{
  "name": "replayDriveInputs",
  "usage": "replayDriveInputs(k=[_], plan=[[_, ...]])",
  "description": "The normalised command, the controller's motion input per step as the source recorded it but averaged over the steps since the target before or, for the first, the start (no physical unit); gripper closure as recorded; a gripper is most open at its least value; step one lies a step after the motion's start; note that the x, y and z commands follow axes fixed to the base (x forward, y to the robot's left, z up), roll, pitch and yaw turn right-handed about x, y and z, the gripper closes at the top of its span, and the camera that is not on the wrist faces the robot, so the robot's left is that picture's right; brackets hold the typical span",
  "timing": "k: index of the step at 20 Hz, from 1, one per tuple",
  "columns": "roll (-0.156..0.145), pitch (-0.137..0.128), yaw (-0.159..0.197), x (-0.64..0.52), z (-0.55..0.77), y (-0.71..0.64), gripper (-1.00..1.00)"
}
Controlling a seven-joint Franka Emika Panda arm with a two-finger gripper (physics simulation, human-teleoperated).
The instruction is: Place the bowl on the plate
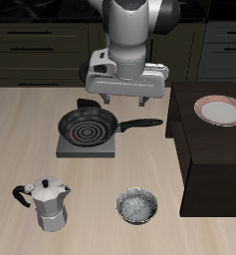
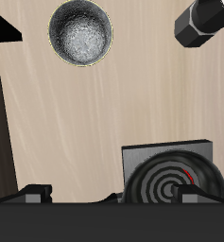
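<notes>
The small silver-grey bowl [image 1: 137,207] stands upright on the wooden table near its front edge; it also shows in the wrist view [image 2: 81,33]. The white plate with a red-pink ring [image 1: 219,110] lies on a dark raised cabinet top beside the table, farther back than the bowl. My gripper [image 1: 124,98] hangs open and empty above the table's back half, just behind the frying pan, well away from the bowl and the plate. In the wrist view my gripper [image 2: 113,197] shows with its fingertips [image 2: 33,195] spread apart and nothing between them.
A black frying pan with grey rings and a small red mark [image 1: 88,127] sits on a grey burner pad [image 1: 70,149] under my gripper; it shows in the wrist view too [image 2: 170,184]. A metal moka pot [image 1: 50,202] stands near the front edge, beside the bowl. The dark cabinet [image 1: 204,164] rises above table level.
</notes>
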Motion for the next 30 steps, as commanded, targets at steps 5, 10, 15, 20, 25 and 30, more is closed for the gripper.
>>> replayDriveInputs(k=[5,10,15,20,25,30], plan=[[-0.018,-0.001,0.0,0.16,0.01,-0.03,-1.0],[-0.014,-0.027,0.031,0.17,0.08,0.02,-1.0],[0.007,-0.018,0.012,0.2,0.06,0.05,-1.0],[0.002,0.004,0.0,0.22,0.01,0.03,-1.0],[0.001,0.019,-0.015,0.21,-0.06,0.01,-1.0],[-0.012,-0.005,0.003,0.26,-0.01,-0.01,-1.0]])
